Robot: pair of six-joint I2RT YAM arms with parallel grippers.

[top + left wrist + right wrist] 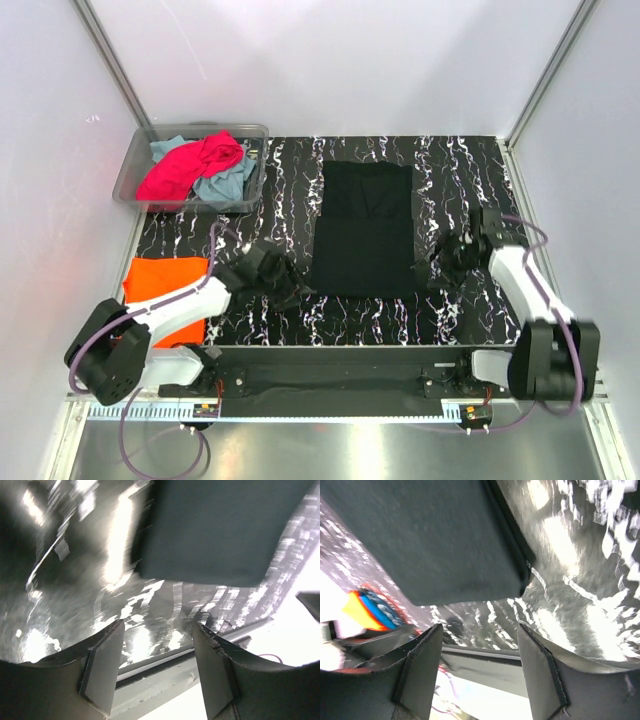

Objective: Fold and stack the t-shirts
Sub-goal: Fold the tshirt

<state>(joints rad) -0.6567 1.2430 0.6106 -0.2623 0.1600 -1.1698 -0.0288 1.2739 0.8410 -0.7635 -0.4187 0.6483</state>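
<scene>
Left gripper (283, 288), right gripper (441, 266) empty, jaws apart, at 8 and 4 o'clock of black shirt (365, 230). Risk: pinching only top layer, fold flops open.

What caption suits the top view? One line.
Left gripper and right gripper, open, flank the folded black t-shirt; orange t-shirt lies left.

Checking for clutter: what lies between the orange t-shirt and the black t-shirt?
Only the left gripper and its arm, over marbled table, separate orange t-shirt from black t-shirt; top view shows it.
</scene>
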